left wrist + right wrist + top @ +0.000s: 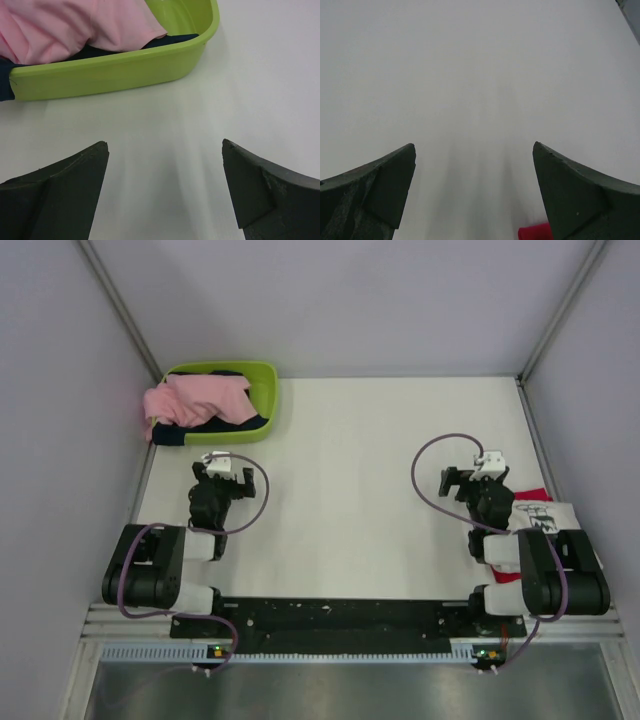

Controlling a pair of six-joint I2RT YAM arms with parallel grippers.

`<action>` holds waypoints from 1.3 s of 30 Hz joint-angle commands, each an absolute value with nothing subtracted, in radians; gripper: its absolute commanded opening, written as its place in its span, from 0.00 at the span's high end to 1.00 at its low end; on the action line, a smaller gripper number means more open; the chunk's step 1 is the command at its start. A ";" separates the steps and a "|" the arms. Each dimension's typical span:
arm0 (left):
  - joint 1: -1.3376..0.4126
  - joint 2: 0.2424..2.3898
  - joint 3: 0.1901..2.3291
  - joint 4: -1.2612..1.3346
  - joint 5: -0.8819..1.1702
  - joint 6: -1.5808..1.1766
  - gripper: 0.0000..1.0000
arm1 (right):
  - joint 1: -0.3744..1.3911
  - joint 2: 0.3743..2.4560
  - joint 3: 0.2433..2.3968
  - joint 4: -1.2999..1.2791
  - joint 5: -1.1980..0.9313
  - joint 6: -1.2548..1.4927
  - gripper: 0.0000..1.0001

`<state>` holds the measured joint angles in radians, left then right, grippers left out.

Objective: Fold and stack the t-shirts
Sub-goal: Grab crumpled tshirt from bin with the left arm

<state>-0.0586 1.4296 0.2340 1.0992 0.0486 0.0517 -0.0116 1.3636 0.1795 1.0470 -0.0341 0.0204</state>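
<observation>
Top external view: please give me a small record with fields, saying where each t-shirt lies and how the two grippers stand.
pink t-shirt: in the green basket, on top, spilling over its left rim
navy t-shirt: same basket, under the pink one
white t-shirt: on the table, near right side, partly hidden by the right arm
red t-shirt: under the white one, only edges showing
left gripper: open, empty, facing the basket
right gripper: open, empty, over bare table
</observation>
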 commanded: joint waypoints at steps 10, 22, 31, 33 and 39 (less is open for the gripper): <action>-0.052 1.381 0.312 1.044 0.115 0.072 0.04 | -0.023 1.079 0.385 0.733 -0.154 0.124 0.01; -0.020 1.431 1.280 -0.268 0.432 0.157 0.18 | 0.141 1.061 0.876 0.187 -0.336 0.247 0.08; -0.021 2.090 2.121 -0.558 -0.122 0.092 0.13 | 0.161 1.152 0.922 0.064 -0.281 0.252 0.12; -0.026 2.218 2.276 -0.566 -0.197 0.126 0.07 | 0.163 1.169 0.916 0.077 -0.287 0.250 0.12; -0.051 2.420 2.410 -0.468 -0.339 0.343 0.02 | 0.166 1.235 0.937 0.057 -0.305 0.238 0.12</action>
